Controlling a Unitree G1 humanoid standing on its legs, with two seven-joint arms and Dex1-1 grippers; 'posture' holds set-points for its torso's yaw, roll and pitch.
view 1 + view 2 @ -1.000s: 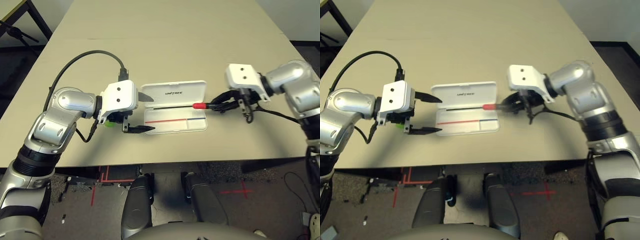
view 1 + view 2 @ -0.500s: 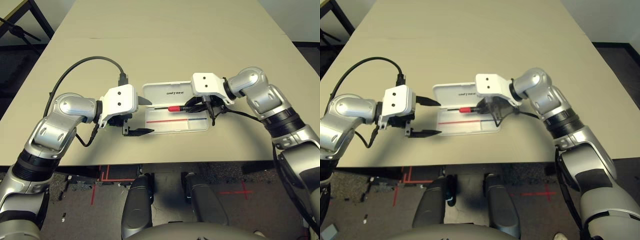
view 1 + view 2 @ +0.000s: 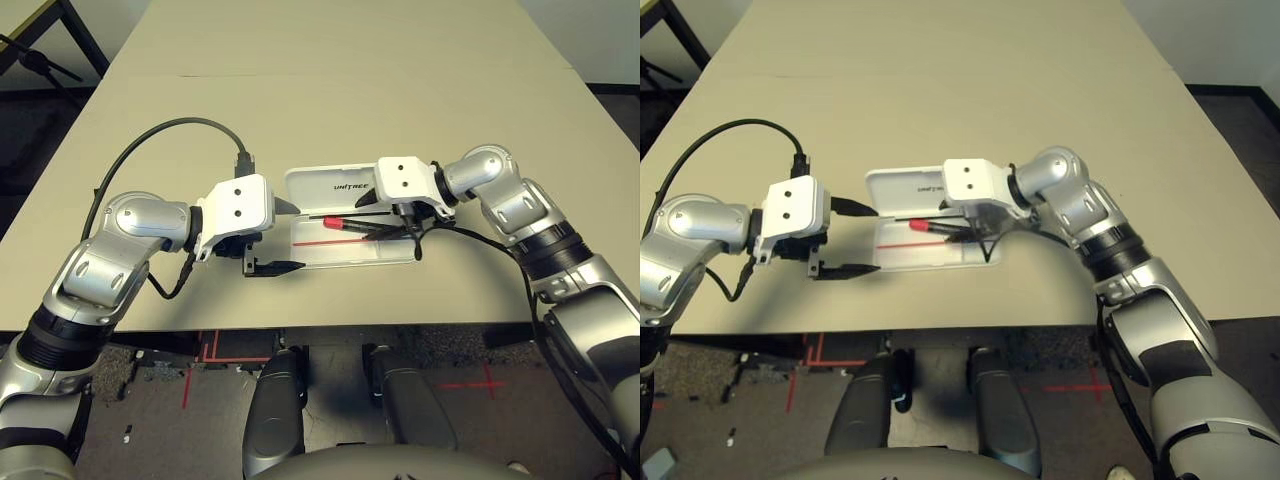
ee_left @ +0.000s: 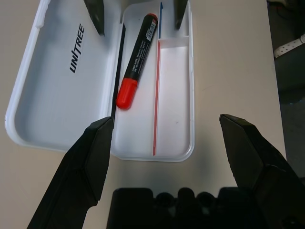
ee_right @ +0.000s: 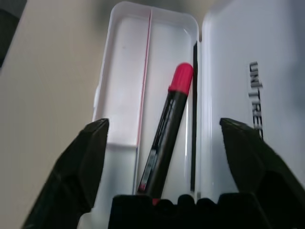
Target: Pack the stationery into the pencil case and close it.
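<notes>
**Left eye view and the wrists: marker lying in the open case, both grippers spread**

Left eye view: the pencil case [image 3: 350, 220] lies open on the smooth beige table [image 3: 330, 90], a flat white hard-plastic box with rounded corners. Its lid, lettered UNITREE, is folded back on the far side of the tray. The marker [image 3: 345, 223] lies inside the tray near the hinge, its red end toward the case's left end. The right gripper [image 3: 385, 224] hangs low over the case's right half with its black fingers apart and nothing held between them; its white housing hides part of the lid and the marker's black end. The left gripper [image 3: 283, 236] sits just beside the case's left end, fingers wide, holding nothing.

Left wrist view: the left gripper's two black wedge-shaped fingers [image 4: 83, 167] frame the case's near end. The tray is glossy white, with a thin red line [image 4: 156, 95] running lengthwise and a blue one beyond it. The marker lies slanted between the hinge and the red line. Two dark fingertips of the other gripper stand spread at the case's far end.

Right wrist view: the right gripper's fingers [image 5: 76, 171] stand apart on either side of the marker, not touching it. The marker's near end is cut off behind the gripper's base, and the end of the lid lettering is hidden behind the right-hand finger.
</notes>
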